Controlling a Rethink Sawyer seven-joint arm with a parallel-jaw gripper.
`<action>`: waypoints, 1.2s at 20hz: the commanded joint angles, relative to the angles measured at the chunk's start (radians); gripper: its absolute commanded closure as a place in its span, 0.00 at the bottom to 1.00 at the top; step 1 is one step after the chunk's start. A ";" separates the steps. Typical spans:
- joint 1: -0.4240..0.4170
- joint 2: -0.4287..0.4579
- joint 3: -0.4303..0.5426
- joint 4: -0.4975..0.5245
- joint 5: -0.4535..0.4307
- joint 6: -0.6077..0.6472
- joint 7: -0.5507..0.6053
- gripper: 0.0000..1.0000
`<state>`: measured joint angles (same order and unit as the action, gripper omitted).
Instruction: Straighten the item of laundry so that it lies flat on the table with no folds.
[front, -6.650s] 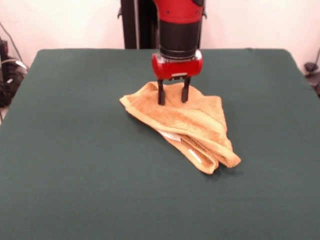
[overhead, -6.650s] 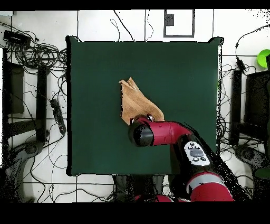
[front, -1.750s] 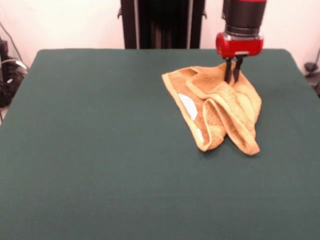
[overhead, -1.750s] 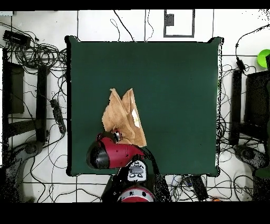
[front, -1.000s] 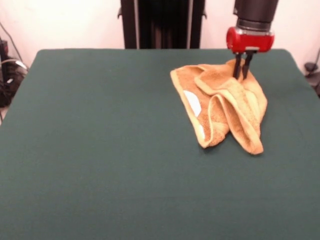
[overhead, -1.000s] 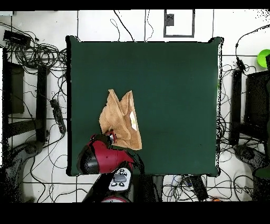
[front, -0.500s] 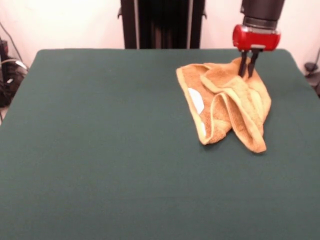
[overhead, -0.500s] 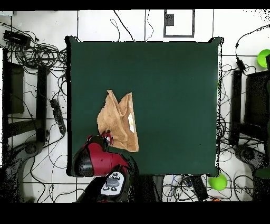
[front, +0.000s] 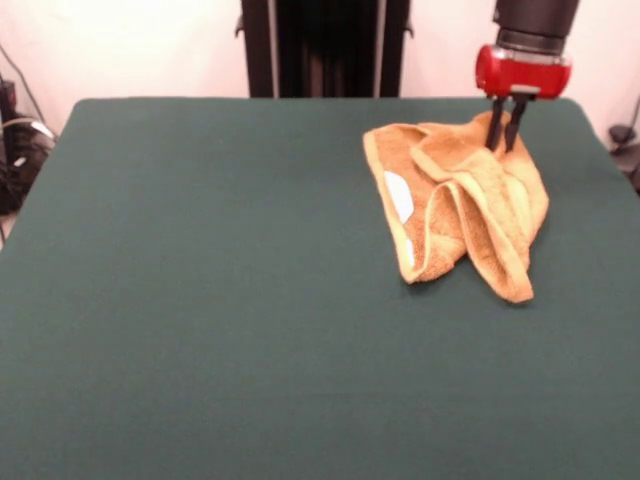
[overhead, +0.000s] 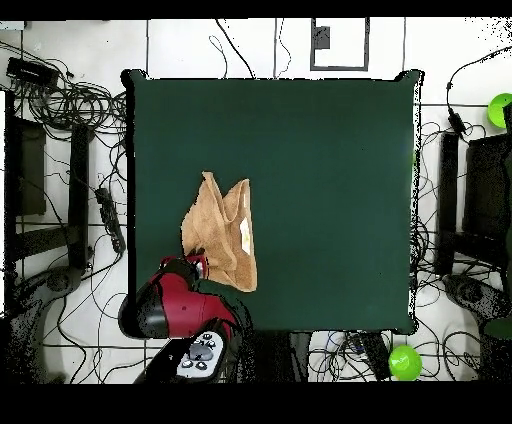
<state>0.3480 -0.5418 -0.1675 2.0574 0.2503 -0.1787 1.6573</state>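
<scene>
The orange-tan towel (front: 457, 207) lies crumpled and folded over itself at the far right of the dark green table (front: 220, 300), with a white tag (front: 398, 196) showing on its left fold. My gripper (front: 505, 135) comes down from above and is shut on the towel's far top edge, holding it slightly raised. In the overhead view the towel (overhead: 222, 232) sits near the table's (overhead: 330, 180) lower left, and the red gripper body (overhead: 170, 300) covers its lower corner.
The table's right edge (front: 600, 140) lies close to the towel in the front view. Cables and equipment lie on the floor around the table (overhead: 70, 110). A green round object (overhead: 404, 361) shows on the floor at the bottom right of the overhead view.
My gripper has moved to the right in the front view, dragging the towel with it toward the table's right edge. A green object has appeared on the floor in the overhead view.
</scene>
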 joint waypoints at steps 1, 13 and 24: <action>0.074 0.038 0.025 0.031 0.109 -0.002 0.292 1.00; 0.079 0.038 0.008 0.006 0.141 0.041 0.257 1.00; 0.057 0.067 -0.027 -0.010 0.131 0.019 0.232 1.00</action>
<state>0.4026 -0.5412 -0.2089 2.0579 0.3200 -0.1785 1.6573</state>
